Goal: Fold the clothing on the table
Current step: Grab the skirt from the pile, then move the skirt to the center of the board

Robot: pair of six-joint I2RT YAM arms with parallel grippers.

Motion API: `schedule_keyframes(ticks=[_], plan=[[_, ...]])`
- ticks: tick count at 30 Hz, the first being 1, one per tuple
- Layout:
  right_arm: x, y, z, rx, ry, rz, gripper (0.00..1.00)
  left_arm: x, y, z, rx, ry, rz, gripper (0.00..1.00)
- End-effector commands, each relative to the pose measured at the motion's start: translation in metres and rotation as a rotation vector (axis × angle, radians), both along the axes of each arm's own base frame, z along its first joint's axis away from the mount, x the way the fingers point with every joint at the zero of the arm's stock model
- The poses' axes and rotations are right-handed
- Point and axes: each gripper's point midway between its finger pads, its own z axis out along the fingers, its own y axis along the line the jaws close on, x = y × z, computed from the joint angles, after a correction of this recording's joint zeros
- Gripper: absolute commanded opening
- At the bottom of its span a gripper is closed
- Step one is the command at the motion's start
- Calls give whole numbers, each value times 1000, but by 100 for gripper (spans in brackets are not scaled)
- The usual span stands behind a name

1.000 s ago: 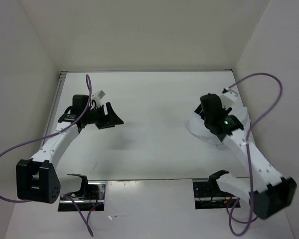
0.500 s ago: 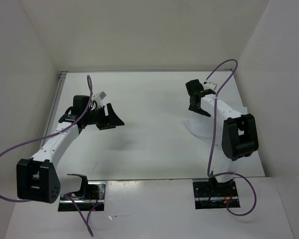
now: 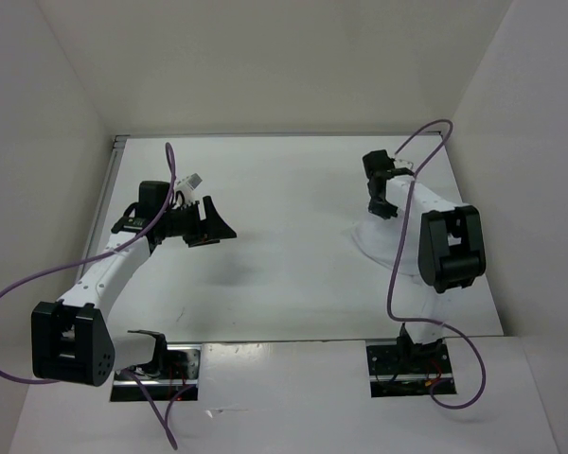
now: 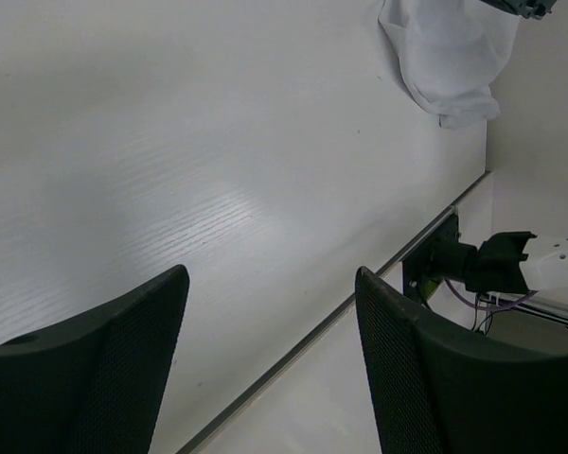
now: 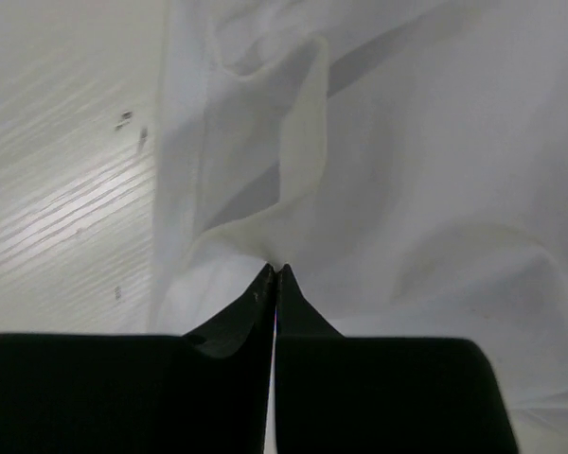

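Observation:
The clothing (image 3: 383, 248) is a crumpled white cloth lying at the right side of the white table (image 3: 284, 189). My right gripper (image 3: 382, 204) is down on the cloth's far edge. In the right wrist view its tips (image 5: 275, 270) are pressed together, pinching a raised pucker of the clothing (image 5: 407, 170). My left gripper (image 3: 214, 223) hovers over the left half of the table, far from the cloth. Its fingers (image 4: 151, 322) stand wide apart with nothing between them. The clothing (image 4: 450, 57) shows at the top right of the left wrist view.
White walls close in the table on the left, back and right. Purple cables (image 3: 412, 227) loop off both arms. The arm bases and their mounting plates (image 3: 156, 364) sit along the near edge. A black bracket (image 4: 478, 265) shows past that edge.
The right arm swung up off the cloth and reached over its far edge, then the gripper came down and shut on the fabric. The left arm has not moved.

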Motion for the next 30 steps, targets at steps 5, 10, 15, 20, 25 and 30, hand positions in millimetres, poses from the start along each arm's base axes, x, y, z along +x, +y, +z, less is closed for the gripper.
schedule_keyframes(ticks=[5, 10, 15, 20, 25, 30], plan=[[26, 104, 234, 304, -578, 355, 0, 1, -2, 11, -6, -70, -28, 78], [7, 115, 306, 371, -709, 424, 0, 1, -2, 11, -6, -70, -28, 78], [-4, 108, 280, 376, -659, 364, 0, 1, -2, 11, -6, -70, -28, 78], [-11, 87, 249, 329, -584, 281, 12, 2, -1, 10, 0, -70, -21, 78], [-5, 60, 211, 211, -486, 158, 46, 2, -1, 10, 0, -70, -21, 78], [-4, 93, 198, 329, -443, 310, 54, 4, 1, 9, 10, -65, -1, 78]])
